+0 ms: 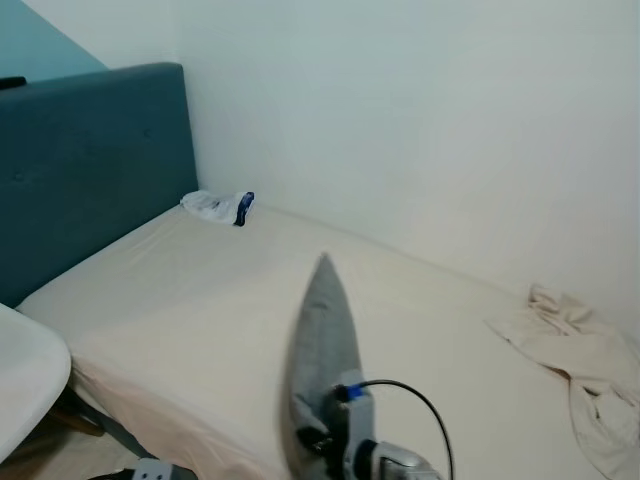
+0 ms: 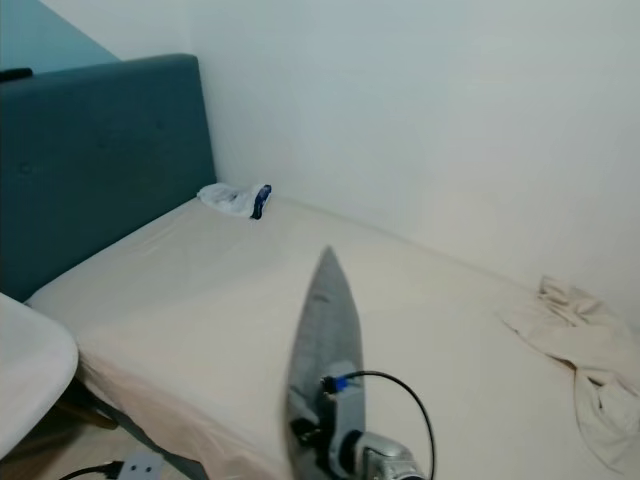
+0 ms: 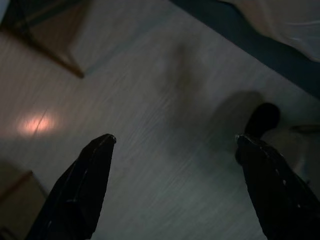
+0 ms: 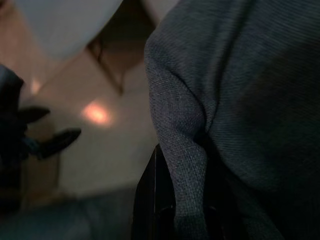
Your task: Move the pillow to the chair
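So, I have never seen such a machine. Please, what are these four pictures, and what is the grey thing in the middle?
A walking robot with two arms took them. Two pictures come from its head, looking down at a bed with a blue headboard. The grey thing is a pillow, shown edge-on, held up by the right gripper. A white chair stands at the left. A small bag and crumpled cloth lie on the bed. The two dark pictures come from the wrists: the left gripper hangs open above the floor.

Bare beige mattress against the teal headboard, a plastic wrapper in the corner, crumpled sheet far end.
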### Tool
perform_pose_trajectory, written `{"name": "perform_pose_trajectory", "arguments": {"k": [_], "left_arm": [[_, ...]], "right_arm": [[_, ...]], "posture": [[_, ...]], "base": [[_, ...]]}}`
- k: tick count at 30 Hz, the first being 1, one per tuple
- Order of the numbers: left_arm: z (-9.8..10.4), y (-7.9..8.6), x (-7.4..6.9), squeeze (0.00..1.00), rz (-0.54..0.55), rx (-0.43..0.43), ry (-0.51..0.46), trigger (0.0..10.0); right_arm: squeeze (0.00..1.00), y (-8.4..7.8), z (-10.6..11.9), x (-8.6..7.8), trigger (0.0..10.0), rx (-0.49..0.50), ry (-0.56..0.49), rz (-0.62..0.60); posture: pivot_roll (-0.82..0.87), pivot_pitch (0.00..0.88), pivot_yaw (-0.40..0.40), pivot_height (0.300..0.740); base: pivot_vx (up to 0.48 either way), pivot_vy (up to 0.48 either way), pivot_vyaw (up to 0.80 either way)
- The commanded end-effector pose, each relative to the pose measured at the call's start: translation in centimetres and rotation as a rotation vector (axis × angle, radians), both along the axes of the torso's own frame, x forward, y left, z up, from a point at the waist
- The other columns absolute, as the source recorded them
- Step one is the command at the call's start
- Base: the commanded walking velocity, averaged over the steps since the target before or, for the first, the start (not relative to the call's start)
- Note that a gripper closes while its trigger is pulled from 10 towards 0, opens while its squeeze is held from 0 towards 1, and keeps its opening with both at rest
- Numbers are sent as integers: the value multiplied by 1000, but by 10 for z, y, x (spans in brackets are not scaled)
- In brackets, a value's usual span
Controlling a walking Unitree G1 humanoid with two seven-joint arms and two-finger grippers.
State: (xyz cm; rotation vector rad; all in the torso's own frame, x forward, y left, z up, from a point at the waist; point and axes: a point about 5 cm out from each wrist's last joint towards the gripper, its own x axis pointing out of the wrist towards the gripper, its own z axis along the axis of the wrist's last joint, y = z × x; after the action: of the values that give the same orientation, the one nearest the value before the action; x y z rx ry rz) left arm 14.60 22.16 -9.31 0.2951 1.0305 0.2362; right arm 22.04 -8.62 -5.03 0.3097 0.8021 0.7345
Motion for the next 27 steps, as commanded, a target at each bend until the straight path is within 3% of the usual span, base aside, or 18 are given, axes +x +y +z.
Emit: {"name": "perform_pose_trajectory", "arguments": {"k": [1,27], "left_arm": [[-5,-2,-10,0,-3,-27,42,10000],[-8,-8,-15,0,-16,-93,69,10000]], "right_arm": [[0,8,-6,-12,10000,1,52,55],[0,10,-9,-18,10000,-56,44,178]], "posture": [[149,0,-102,724],[148,0,-94,724]], "base": [[0,0,725],[0,0,731]]}}
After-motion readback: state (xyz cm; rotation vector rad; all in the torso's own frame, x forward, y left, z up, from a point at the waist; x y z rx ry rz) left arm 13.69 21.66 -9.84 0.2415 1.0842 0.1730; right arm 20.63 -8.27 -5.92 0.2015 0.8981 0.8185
